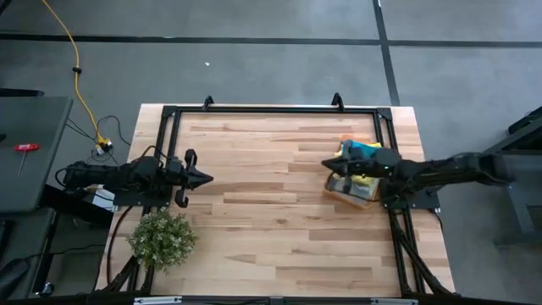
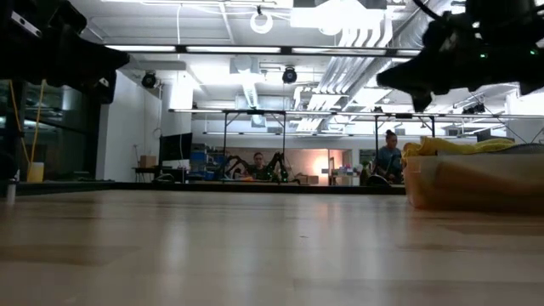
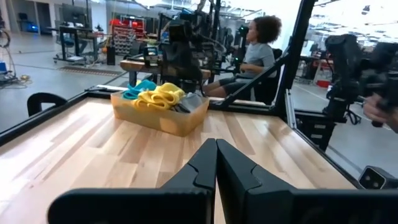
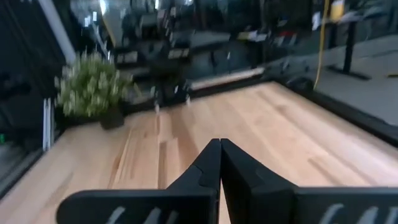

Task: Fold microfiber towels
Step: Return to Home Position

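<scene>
— Where are the microfiber towels [image 3: 155, 96] lying?

— They are sitting heaped in the orange bin [image 3: 163, 121], directly beneath the right gripper [image 1: 325, 165] and mostly behind its tip. Yellow is showing on top and teal farther back. Something grey is lying beside them, I think.

— Is that gripper carrying anything?

— No. Its jaws are pressing together with nothing between them, and it is pointing across the table [image 1: 271, 220] toward the left gripper [image 1: 208, 179].

— And that one?

— It is hanging well apart from the bin, jaws likewise meeting on nothing. The plant [image 1: 161, 240] is standing off to one side, near its wrist.
</scene>
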